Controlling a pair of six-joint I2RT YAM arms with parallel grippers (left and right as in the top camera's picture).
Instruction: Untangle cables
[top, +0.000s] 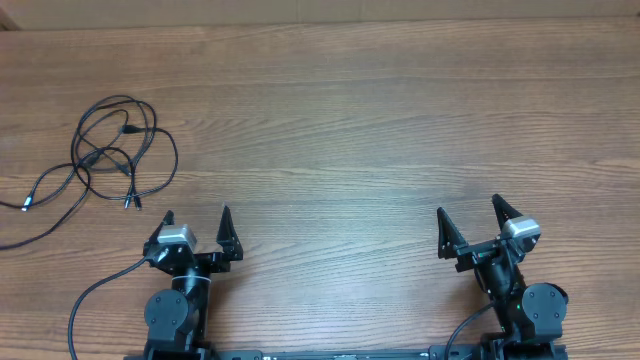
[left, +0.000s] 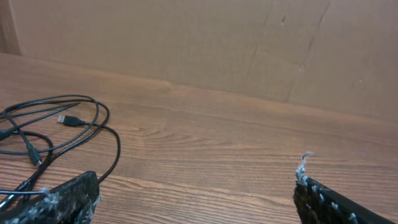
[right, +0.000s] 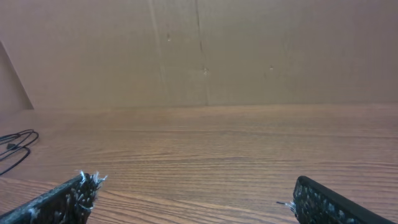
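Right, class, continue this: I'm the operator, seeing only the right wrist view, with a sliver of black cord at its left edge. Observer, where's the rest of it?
Observer: The thin black cables lie in one loose tangle on the brown wooden table, at its left side, ahead of the left pincer.
Operator: Is that pincer touching them?
Observer: No. It stands open and empty, apart from the loops.
Operator: Any plug ends showing?
Observer: Yes. The left wrist view shows a silvery-tipped plug lying inside the loops.
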